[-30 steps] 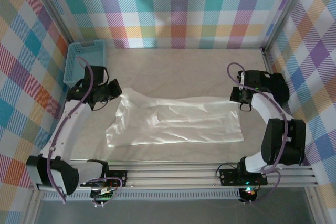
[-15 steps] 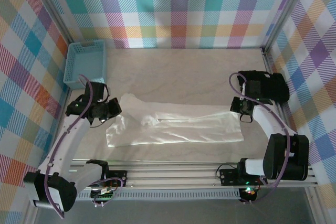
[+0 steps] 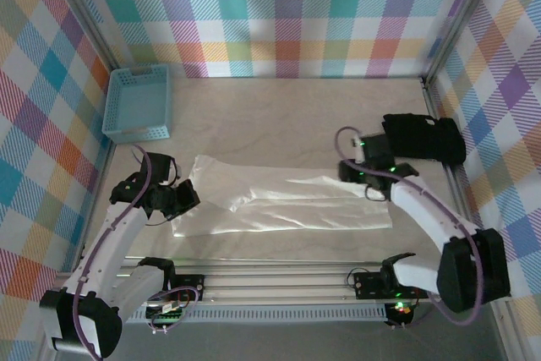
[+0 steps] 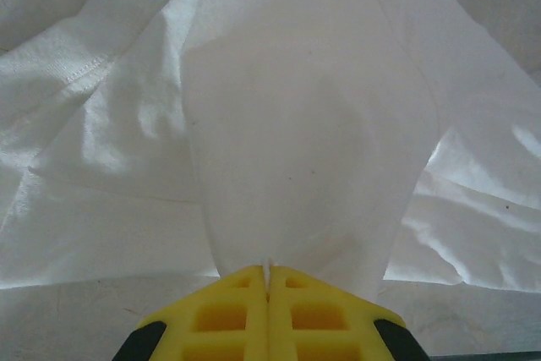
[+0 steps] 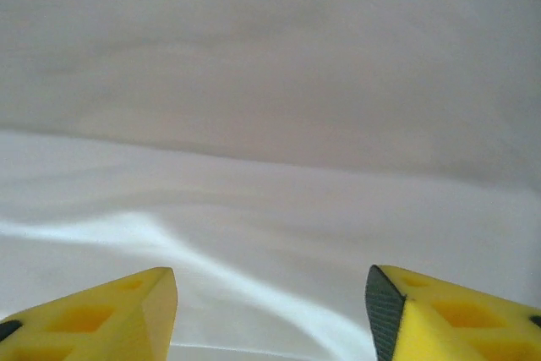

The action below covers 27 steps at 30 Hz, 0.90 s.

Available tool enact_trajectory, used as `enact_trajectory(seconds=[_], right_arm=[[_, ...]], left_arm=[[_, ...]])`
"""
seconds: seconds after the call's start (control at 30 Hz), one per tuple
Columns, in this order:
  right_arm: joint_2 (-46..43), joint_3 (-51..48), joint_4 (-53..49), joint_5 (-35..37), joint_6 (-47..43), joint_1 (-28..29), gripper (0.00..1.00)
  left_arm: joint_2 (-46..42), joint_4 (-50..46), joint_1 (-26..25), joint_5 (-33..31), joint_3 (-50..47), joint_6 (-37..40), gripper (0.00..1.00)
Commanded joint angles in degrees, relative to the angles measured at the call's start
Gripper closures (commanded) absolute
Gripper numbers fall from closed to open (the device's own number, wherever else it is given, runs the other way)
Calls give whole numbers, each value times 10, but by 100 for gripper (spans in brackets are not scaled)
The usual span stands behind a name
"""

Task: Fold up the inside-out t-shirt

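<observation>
The inside-out t-shirt point(image 3: 287, 205) is white and lies as a long folded band across the near half of the table. My left gripper point(image 3: 186, 198) is at the band's left end, shut on a fold of the cloth. In the left wrist view the yellow fingers point(image 4: 237, 310) press together and the t-shirt point(image 4: 304, 124) fans out from between them. My right gripper point(image 3: 351, 173) hovers over the band's far right corner. In the right wrist view it point(image 5: 270, 310) stands open above the t-shirt point(image 5: 270, 234), with nothing between its fingers.
A blue basket point(image 3: 137, 103) stands at the far left. A black folded garment point(image 3: 423, 137) lies at the right edge, just behind my right arm. Bare tabletop point(image 3: 287, 116) stretches behind the shirt. The metal rail point(image 3: 279, 281) runs along the near edge.
My right gripper has opened, let go of the shirt and moved left. My left gripper has pulled its end of the cloth toward the near edge.
</observation>
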Motion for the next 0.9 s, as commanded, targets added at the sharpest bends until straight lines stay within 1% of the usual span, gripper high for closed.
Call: enact_trajectory(seconds=[0.0, 0.07, 0.17, 0.2, 0.33, 0.43, 0.5, 0.7, 0.8, 0.87], right_arm=[[4, -20, 114, -55, -69, 126, 37], [43, -17, 180, -78, -71, 209, 39], [127, 10, 261, -77, -71, 319, 42], [160, 25, 282, -76, -70, 346, 43], [273, 87, 327, -67, -51, 410, 49], [333, 125, 334, -40, -43, 431, 49], [359, 139, 338, -30, -36, 433, 47], [411, 171, 333, -3, -21, 433, 45], [428, 182, 328, 22, -15, 434, 49], [434, 185, 326, 42, -12, 435, 56]], left_arm=[[-4, -10, 3, 8, 19, -4, 100], [2, -8, 3, 10, 23, -4, 100], [0, -7, 2, 8, 23, -2, 100], [-1, -6, 3, 6, 23, -2, 100], [1, -6, 3, 6, 23, 2, 100], [1, -8, 3, 6, 22, 6, 100], [-1, -8, 3, 5, 21, 7, 100], [-1, -3, 3, 9, 17, 9, 100], [-2, -2, 3, 9, 15, 10, 100], [-2, -1, 3, 9, 15, 9, 100]])
